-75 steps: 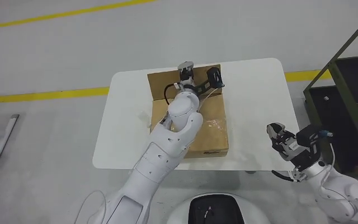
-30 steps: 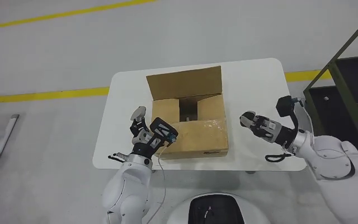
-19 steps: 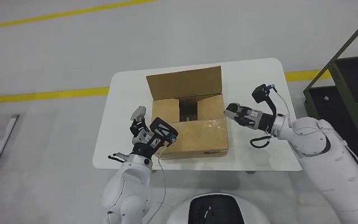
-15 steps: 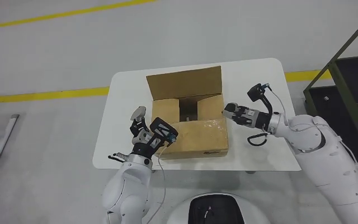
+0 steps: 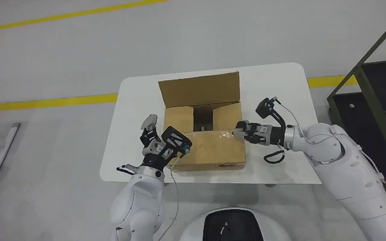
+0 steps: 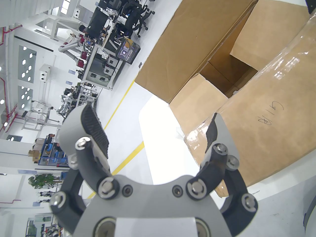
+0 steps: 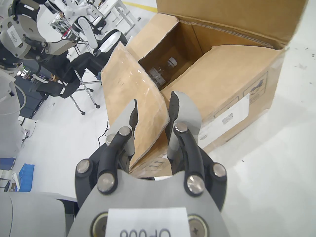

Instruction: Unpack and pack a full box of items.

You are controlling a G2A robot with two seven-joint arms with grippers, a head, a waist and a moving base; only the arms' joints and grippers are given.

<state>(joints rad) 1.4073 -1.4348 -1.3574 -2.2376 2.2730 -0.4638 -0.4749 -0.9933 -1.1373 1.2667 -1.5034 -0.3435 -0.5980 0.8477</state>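
Note:
A brown cardboard box (image 5: 208, 153) stands mid-table, back flap (image 5: 199, 89) upright. Its taped near flap (image 5: 208, 143) covers the front half, leaving an opening (image 5: 204, 120) behind it. My right gripper (image 5: 238, 132) is at the box's right edge, its fingers (image 7: 177, 109) part open around the near flap's corner (image 7: 148, 104), which looks slightly lifted and bent. Inside the box lies a clear bottle (image 7: 163, 72) with a white cap. My left gripper (image 5: 160, 137) hovers open by the box's front left corner, holding nothing; in the left wrist view the left gripper (image 6: 153, 117) points past the box's left side, with the taped flap (image 6: 271, 99) off to the right.
The white table (image 5: 277, 90) has bare surface right of and behind the box. A dark metal rack (image 5: 362, 90) stands off the table's right end. Yellow lines cross the floor behind.
My left arm drew back from the back flap to the box's front left corner, then stayed still. My right arm swung in from the table's right edge and put its part-open fingers around the near flap's corner.

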